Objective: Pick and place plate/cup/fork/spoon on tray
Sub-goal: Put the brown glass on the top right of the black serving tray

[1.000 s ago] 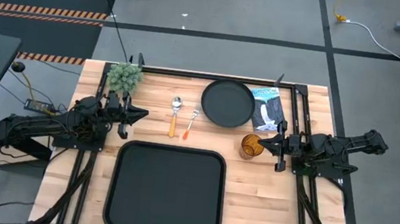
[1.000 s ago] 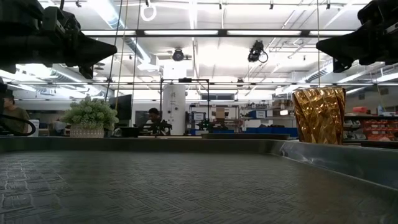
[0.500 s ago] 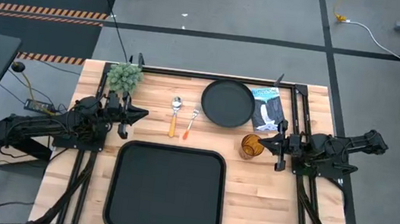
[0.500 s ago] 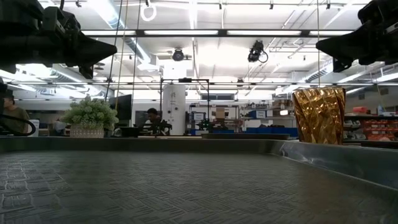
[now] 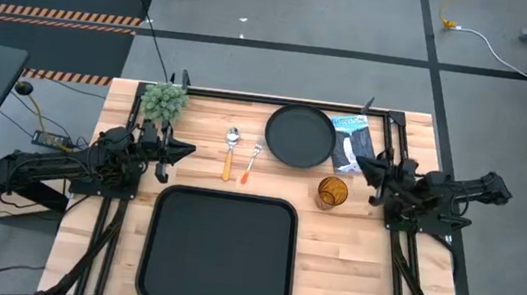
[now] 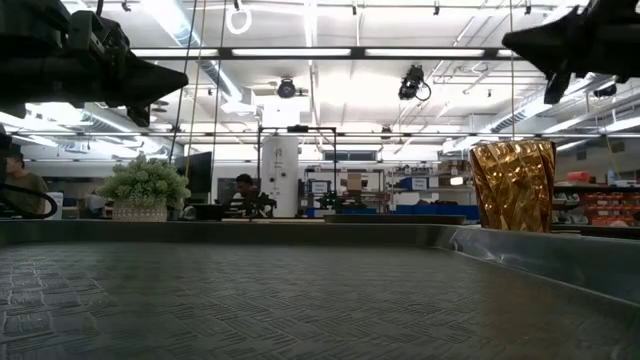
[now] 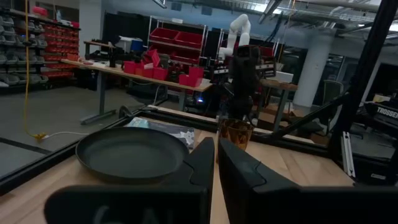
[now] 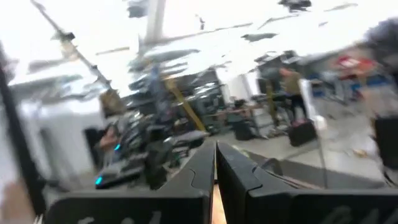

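tray (image 5: 220, 251): bench (image 5: 349, 269) front centre | spoon (image 5: 230, 150), fork (image 5: 252, 159): side by side behind tray | plate (image 5: 299, 136): right of fork | cup (image 5: 332, 191): before plate, off tray's right rear corner

White letters reading "TROSSEN", cut off at the picture's edge, are showing on a dark machine part (image 7: 384, 113) beyond the bench; nothing else is reading clearly.

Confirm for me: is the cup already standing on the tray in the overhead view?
No, the cup stands on the bare wooden table beyond the tray's far right corner, and the tray holds nothing.
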